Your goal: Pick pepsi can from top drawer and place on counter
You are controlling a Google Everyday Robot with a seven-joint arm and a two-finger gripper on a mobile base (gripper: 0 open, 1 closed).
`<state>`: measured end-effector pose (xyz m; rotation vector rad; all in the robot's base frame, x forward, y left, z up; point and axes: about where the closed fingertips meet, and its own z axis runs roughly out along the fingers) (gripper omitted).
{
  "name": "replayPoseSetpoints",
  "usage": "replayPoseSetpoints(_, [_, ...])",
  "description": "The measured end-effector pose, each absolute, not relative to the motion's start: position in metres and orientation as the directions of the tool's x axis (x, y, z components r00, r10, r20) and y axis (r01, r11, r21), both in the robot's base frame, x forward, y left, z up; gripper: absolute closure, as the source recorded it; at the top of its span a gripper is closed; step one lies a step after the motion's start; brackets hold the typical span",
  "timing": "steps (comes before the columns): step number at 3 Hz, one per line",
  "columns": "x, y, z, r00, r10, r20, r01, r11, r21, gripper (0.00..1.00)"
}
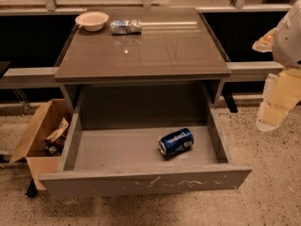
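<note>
Camera view: pepsi can (pixel 176 142) lying in top drawer (pixel 141 182); jaws right.

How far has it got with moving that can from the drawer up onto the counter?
Early days. Done: the drawer stands open. In hand: nothing; the gripper hangs right of the drawer, apart from the can, which lies on its side inside. Left: grasp the can, lift it and set it on the counter, whose back edge holds a bowl and a packet.
</note>
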<state>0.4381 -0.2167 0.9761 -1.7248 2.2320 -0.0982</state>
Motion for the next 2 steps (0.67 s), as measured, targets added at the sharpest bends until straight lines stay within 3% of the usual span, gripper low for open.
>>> replayPoseSetpoints(2, [0.449,-0.202,0.952,-0.133,-0.966,-0.223,-0.955,0.186,-0.232,0.0])
